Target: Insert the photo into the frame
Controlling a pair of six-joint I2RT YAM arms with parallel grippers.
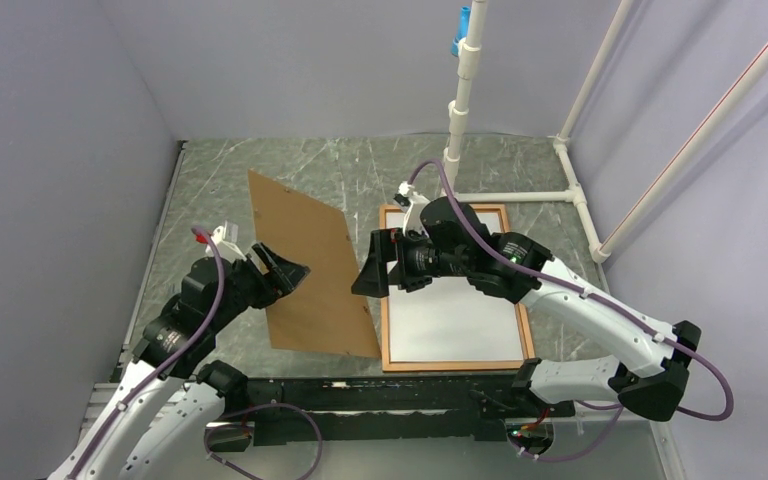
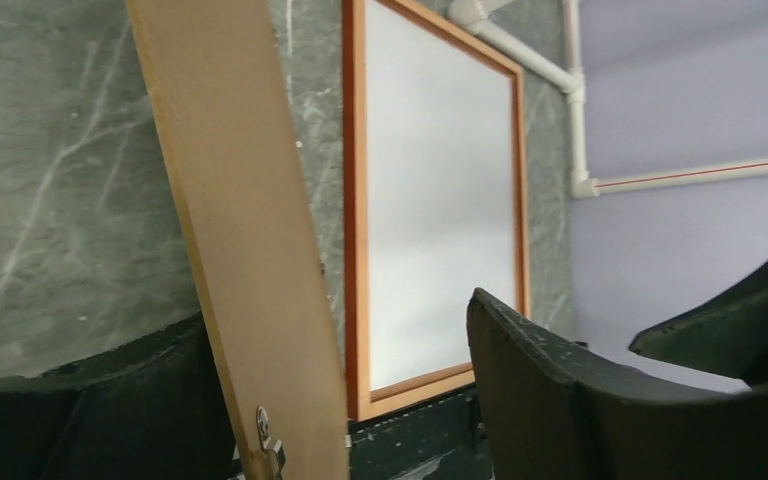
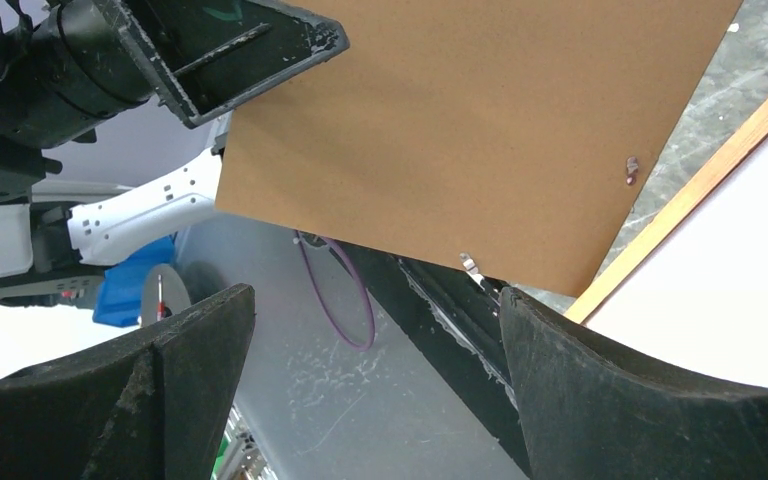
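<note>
On the left, the left gripper (image 1: 285, 272) sits well clear of the grey side wall, so there's plenty of room on that side. Its fingers are spread wide and the backing board (image 1: 315, 300) runs between them, tilted up. The board's low corner is right by the frame's near left corner. I can't tell if the board is actually pinched or just leaning on one finger, but the left wrist view shows a gap at the other finger. There's a small metal tab (image 2: 263, 428) near the board's edge.

Next over, the right gripper (image 1: 370, 268) hovers beside the board's right edge, fingers wide apart with nothing in them.

The frame (image 1: 387, 320) lies flat on the marbled table (image 1: 360, 170), and the photo (image 1: 455, 325) is in it, white side up. The right arm crosses the frame's middle.

White pipes (image 1: 465, 90) fence in the far right corner. The blue thing (image 1: 458, 30) on top of one is too blurry to identify.
</note>
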